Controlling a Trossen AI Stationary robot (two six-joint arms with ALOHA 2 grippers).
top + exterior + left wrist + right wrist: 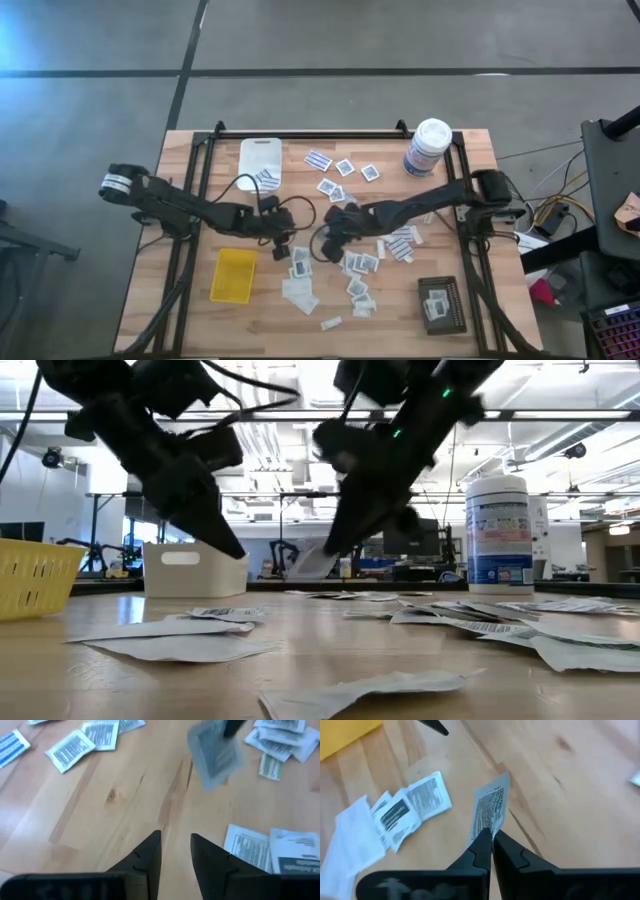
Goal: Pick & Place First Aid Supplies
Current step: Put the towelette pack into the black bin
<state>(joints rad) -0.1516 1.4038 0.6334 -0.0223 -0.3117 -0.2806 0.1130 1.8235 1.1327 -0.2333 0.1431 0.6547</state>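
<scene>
Wooden desk [200, 300], packets scattered mid-desk, too overlapped to count. Three trays: white [262, 155], yellow [233, 275], black [443, 305]; one canister [428, 147]. Right pincer [491, 836] is clamped on a packet [490, 810] lifted above the desk centre. Left pincer [175, 842] hovers nearby, fingers apart, empty.

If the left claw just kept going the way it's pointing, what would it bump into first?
Most likely bare wood. The left gripper, empty with its fingers apart, points down at a clear patch of the table. The packet pinched by the right gripper hangs farther ahead, probably above that line, though depth is hard to judge.
</scene>
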